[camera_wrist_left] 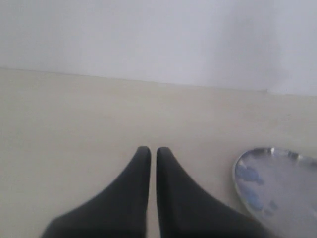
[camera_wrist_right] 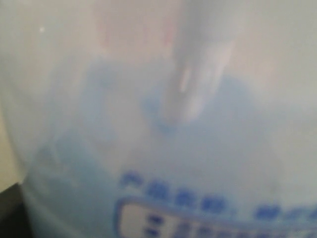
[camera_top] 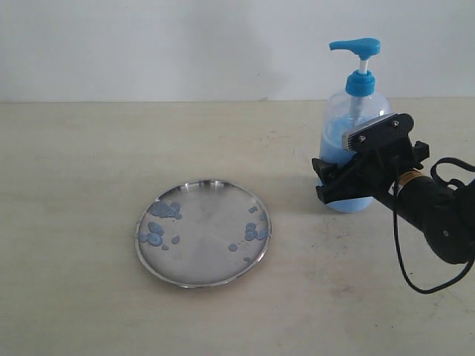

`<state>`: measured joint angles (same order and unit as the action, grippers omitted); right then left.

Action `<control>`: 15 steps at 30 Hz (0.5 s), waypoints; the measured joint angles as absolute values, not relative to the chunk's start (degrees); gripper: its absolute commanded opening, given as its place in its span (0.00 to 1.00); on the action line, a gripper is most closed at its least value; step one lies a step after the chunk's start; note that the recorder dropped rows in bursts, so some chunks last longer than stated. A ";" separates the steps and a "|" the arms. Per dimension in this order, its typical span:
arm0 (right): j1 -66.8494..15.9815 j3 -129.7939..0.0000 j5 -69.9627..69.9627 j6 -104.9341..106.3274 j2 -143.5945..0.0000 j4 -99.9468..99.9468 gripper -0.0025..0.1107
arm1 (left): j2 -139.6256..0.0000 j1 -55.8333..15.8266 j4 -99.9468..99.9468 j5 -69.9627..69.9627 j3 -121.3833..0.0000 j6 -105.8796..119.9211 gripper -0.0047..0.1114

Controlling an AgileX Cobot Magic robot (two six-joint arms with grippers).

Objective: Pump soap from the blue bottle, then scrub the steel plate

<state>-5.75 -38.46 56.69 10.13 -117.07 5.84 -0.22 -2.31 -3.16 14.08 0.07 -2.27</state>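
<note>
The blue bottle (camera_top: 343, 122) is seen upright on the table (camera_top: 89, 148) at the far right of the ext. view, near the wall (camera_top: 148, 44), w/ its pump head (camera_top: 356, 47) raised on the white stem. Light blue soap (camera_top: 330, 144) is seen through the clear body, filling the lower part. The right pincer (camera_top: 338, 178) is placed at the bottle's lower body, w/ one black finger seen across the front; its other finger is hidden, so it cannot be told whether the bottle is actually clamped. In the right wrist view the frame is filled by the blurred bottle & its blue printed label (camera_wrist_right: 198, 213). A black cable (camera_top: 404, 252) is looped under the right arm. The steel plate (camera_top: 200, 222) is laid flat on the table, left of the bottle and nearer the camera, well apart from it. Blue droplets (camera_top: 154, 233) are scattered on it, mostly in clusters by the left & right rim. The left pincer (camera_wrist_left: 153, 150) is shown only in its own wrist view: the fingers are brought nearly together, w/ a thin slit btwn them & nothing held. It is held over bare table, w/ the plate's rim just off to one side.
</note>
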 measured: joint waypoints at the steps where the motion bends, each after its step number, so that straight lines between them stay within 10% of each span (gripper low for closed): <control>1: -5.75 -38.51 56.46 10.33 -117.07 6.37 0.02 | -0.22 -2.31 -4.69 12.43 0.07 -2.27 0.08; 15: -5.75 -38.84 56.68 13.63 -116.97 18.66 0.02 | -0.22 -2.31 -14.02 -2.61 0.07 -15.82 0.08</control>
